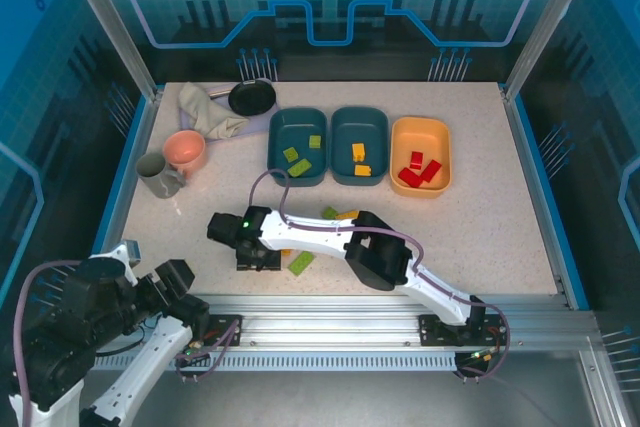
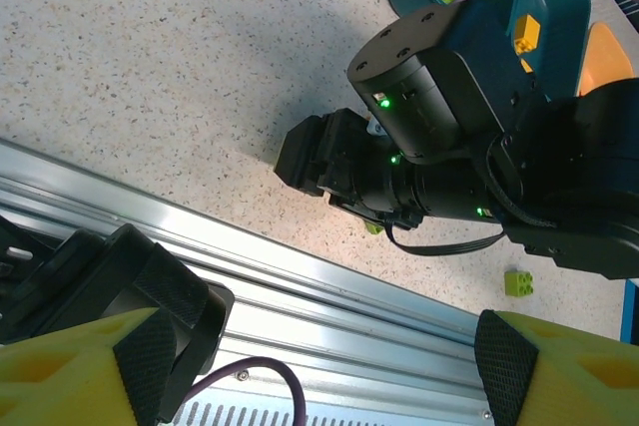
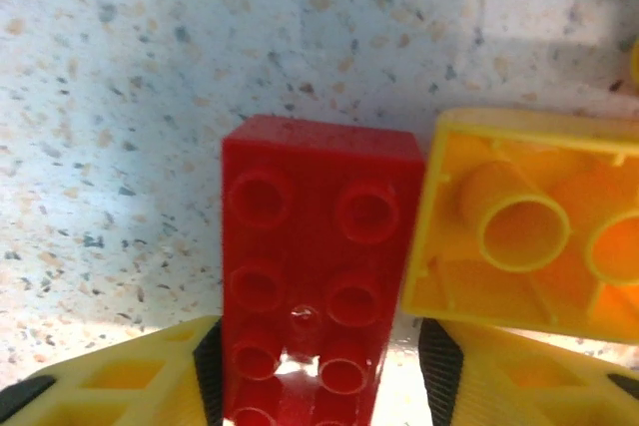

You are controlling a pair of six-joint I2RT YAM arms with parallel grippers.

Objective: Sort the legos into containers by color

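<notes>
A red oblong lego [image 3: 312,246] lies studs-up on the table, and my right gripper [image 3: 319,356] stands open around it. The left pad touches it and a small gap remains at the right pad [image 3: 436,361]. An upturned yellow-orange lego [image 3: 529,236] touches the red one's right side. From above, my right gripper [image 1: 252,257] is low over the table's front left. Loose green legos [image 1: 301,263] [image 1: 329,212] and a yellow one [image 1: 347,214] lie nearby. The left teal tub [image 1: 275,147] holds green legos, the middle teal tub [image 1: 337,152] yellow-orange ones, the yellow-orange tub [image 1: 446,152] red ones. My left gripper [image 2: 319,356] hangs open over the front rail.
At the back left stand a pink bowl [image 1: 185,150], a grey mug [image 1: 158,175], a crumpled cloth [image 1: 210,112] and a black pan [image 1: 252,97]. An aluminium rail [image 1: 350,305] runs along the near edge. The right arm [image 1: 400,262] lies across the front of the table.
</notes>
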